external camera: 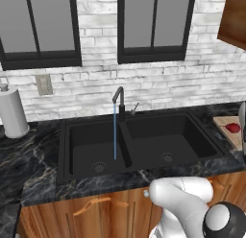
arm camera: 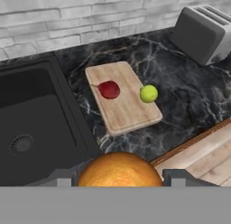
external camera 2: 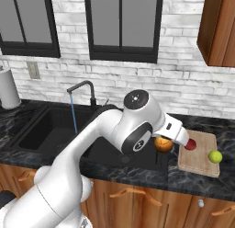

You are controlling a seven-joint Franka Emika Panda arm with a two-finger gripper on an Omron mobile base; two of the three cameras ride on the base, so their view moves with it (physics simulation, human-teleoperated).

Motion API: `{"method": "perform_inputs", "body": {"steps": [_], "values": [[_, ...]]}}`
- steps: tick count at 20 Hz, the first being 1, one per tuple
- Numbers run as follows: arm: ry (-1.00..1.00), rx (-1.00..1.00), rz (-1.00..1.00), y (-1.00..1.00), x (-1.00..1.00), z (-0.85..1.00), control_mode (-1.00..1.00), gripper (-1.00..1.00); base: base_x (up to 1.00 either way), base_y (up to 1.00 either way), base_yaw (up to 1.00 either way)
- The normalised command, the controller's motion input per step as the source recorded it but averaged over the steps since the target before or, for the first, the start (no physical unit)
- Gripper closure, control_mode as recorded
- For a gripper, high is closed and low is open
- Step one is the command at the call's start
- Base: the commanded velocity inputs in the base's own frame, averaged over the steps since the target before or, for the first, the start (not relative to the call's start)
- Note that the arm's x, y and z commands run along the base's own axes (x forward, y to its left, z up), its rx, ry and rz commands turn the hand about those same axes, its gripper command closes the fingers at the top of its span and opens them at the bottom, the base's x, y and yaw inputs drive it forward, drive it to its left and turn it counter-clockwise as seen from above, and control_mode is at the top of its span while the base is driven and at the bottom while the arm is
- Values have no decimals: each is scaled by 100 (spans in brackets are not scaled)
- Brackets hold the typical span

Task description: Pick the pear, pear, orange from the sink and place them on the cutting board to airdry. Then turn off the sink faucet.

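The gripper point(arm camera: 120, 181) is clamped on the orange point(arm camera: 120, 170), which sits between the two dark tips at the bottom centre of the hand view. In the right base view the orange point(external camera 2: 163, 144) hangs under the wrist, right of centre, over the sink's right rim and just left of the cutting board point(external camera 2: 202, 163).

Step in hand, as I read it: carry the orange over to the board and set it down. To do it well:
- Aim for bare wood. In the hand view the near end of the cutting board point(arm camera: 128, 117), the part below the fruit, looks free.
- Keep off the red pear point(arm camera: 108, 89) and the yellow-green pear point(arm camera: 149, 93), so nothing gets knocked.
- Lower until the orange touches wood before letting go; round fruit rolls if dropped.
- Set it well inside the board's edge.

The faucet point(external camera: 118, 100) runs a thin blue stream point(external camera: 115, 131) into the left basin of the sink point(external camera: 139, 172), centre of the left base view. Shutting it off looks like the only step left after this.

Counts:
- Pears: two, one red, one yellow-green, both on the board, near each other but apart.
- Oranges: one, held.
- Cutting boards: one.
- Sink: one, with two basins and two drains; no fruit visible in either.
- Faucets: one.
- Toaster point(arm camera: 203, 33): one, upper right of the hand view.
- Paper towel roll point(external camera: 12, 112): one, left edge of the left base view.
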Motion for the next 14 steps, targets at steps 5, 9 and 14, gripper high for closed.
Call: {"method": "perform_inputs", "body": {"steps": [5, 9, 14], "values": [[0, 0, 0, -15, 16, -23, -100, 100, 0, 0, 0], [0, 0, 0, -19, 19, -27, -100, 100, 0, 0, 0], [0, 0, 0, -16, 22, -23, -100, 100, 0, 0, 0]]}}
